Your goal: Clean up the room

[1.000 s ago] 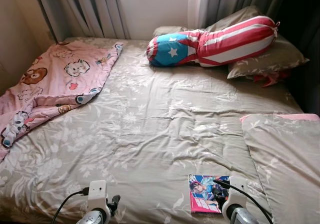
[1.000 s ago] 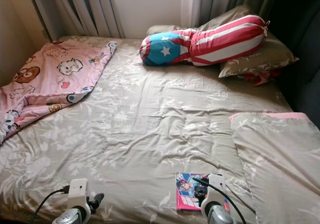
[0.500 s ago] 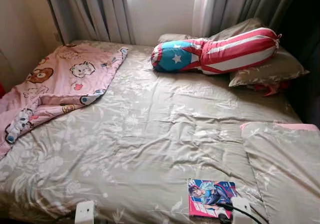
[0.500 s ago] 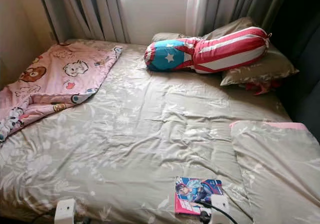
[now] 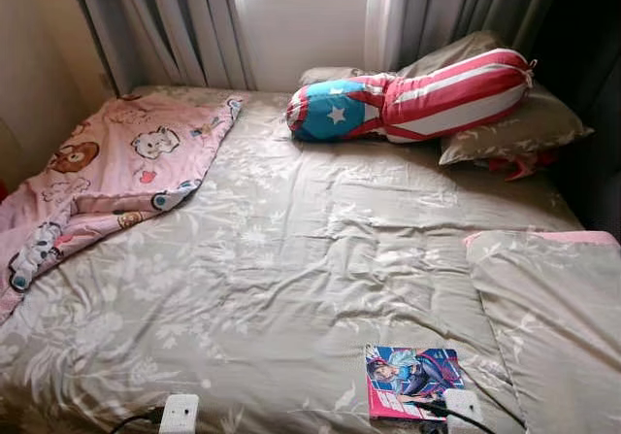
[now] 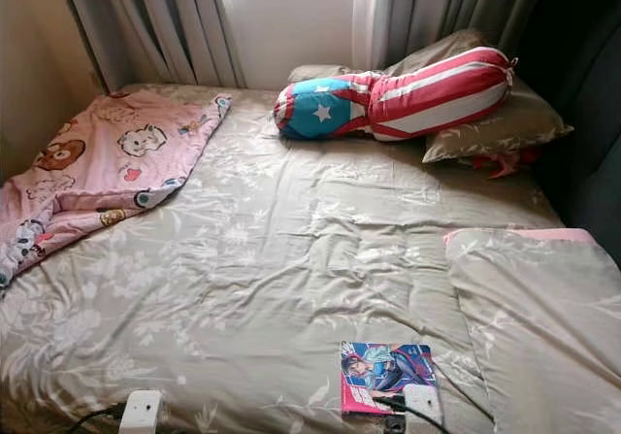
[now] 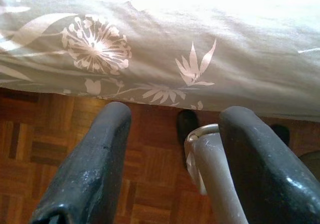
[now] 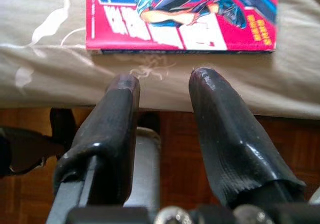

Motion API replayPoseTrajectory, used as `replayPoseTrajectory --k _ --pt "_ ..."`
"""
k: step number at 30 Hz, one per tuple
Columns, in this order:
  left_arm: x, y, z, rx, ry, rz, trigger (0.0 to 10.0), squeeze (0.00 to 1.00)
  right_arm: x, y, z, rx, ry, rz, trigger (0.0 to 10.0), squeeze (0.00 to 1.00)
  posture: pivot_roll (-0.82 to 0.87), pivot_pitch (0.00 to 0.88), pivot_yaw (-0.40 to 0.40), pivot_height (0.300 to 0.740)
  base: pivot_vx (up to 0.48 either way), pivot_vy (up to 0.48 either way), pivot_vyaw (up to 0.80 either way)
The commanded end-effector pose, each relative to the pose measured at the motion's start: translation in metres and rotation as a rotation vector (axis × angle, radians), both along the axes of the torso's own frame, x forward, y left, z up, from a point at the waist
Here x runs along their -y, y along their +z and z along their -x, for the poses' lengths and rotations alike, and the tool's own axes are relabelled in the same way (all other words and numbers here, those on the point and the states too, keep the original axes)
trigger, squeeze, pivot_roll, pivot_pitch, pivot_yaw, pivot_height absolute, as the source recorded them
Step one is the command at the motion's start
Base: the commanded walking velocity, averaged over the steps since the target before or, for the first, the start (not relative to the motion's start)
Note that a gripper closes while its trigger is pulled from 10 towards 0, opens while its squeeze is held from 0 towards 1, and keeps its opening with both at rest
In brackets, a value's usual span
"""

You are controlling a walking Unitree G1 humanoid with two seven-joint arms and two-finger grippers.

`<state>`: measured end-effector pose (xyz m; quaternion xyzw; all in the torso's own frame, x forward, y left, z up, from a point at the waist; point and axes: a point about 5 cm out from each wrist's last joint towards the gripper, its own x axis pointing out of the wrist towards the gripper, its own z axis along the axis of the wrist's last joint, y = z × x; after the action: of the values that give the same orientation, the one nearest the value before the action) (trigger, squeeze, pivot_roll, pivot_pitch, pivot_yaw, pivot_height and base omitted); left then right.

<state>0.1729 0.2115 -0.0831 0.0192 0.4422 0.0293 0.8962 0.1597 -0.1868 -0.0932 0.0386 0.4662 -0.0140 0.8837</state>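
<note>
A comic book [image 5: 412, 381] with a pink and blue cover lies flat near the front edge of the bed [image 5: 291, 250]. My right gripper [image 8: 165, 81] is open and empty, its fingertips at the bed's edge just short of the comic book [image 8: 180, 16]. My left gripper [image 7: 177, 116] is open too, low beside the mattress side over the wooden floor [image 7: 150, 164], holding nothing. A pink cartoon blanket [image 5: 107, 177] lies crumpled over the bed's far left corner. A stars-and-stripes bolster [image 5: 408, 99] rests on the pillows [image 5: 514, 128] at the head.
A folded grey quilt with pink trim [image 5: 553, 308] covers the bed's right front. Curtains [image 5: 184, 21] and a window wall stand behind the bed. My wrists' white modules [image 5: 179, 413] [image 5: 463, 405] show at the front edge. The bed's middle is bare sheet.
Both arms have dropped lower at the bottom of the head view, so the fingers no longer show there. The head view has shifted a little. The book has not moved.
</note>
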Motion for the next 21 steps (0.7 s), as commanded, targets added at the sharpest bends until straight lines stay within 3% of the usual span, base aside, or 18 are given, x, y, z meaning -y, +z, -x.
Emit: replayPoseTrajectory --k 1,5,21 --pt "-0.0059 -0.0034 0.0102 -0.030 -0.001 -0.011 10.0 0.00 -0.0014 0.0015 -0.0032 0.020 0.006 -0.006 10.0 0.00 -0.01 0.000 0.018 0.740 0.000 0.450 0.80" --pt "-0.0082 -0.0039 0.0128 -0.034 -0.004 -0.018 10.0 0.00 -0.0018 0.0010 -0.0019 0.021 -0.015 -0.022 10.0 0.00 -0.01 0.000 0.024 0.740 0.000 0.463 0.75" --pt "-0.0128 -0.0015 0.0089 -0.028 0.003 -0.027 10.0 0.00 -0.0014 0.0023 -0.0052 0.027 -0.040 -0.043 10.0 0.00 0.01 0.000 0.024 0.740 0.000 0.480 0.00"
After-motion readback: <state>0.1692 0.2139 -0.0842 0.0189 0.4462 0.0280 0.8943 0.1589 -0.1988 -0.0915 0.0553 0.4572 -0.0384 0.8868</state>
